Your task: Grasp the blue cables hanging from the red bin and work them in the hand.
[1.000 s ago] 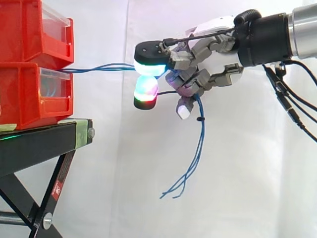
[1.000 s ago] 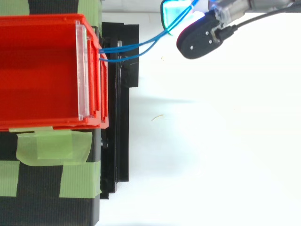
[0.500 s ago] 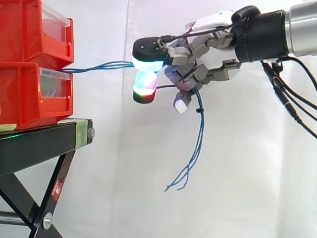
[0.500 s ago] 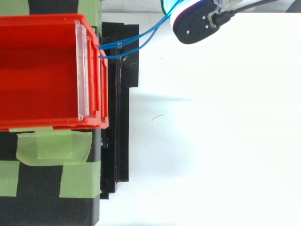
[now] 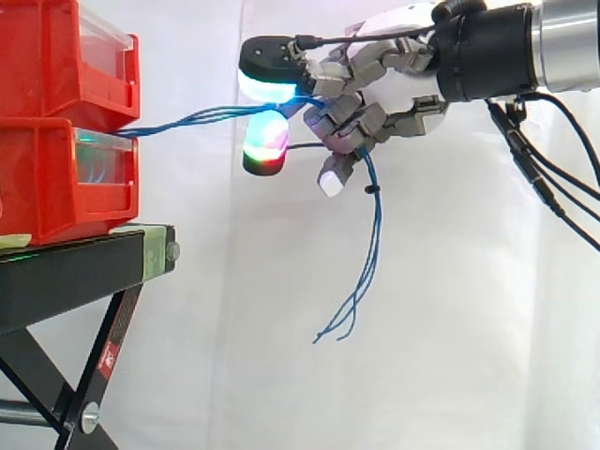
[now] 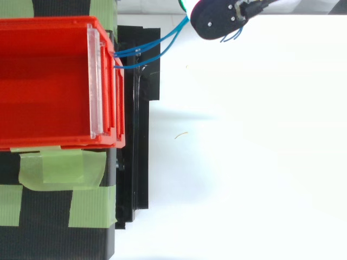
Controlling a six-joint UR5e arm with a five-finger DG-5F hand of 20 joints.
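Hand point(image 5: 375, 89) has gone up a bit & edged toward the red bin point(image 5: 56, 187) vs 1 s ago. Blue cables point(image 5: 187, 118) now slope up from the bin to it. Fingers are curled round the cables, which pass between two glowing pads point(image 5: 265, 145). Loose ends hang below the palm, well apart from the black stand point(image 5: 84, 267). Grasp looks done. Working them in-hand seems underway, prob. more left.
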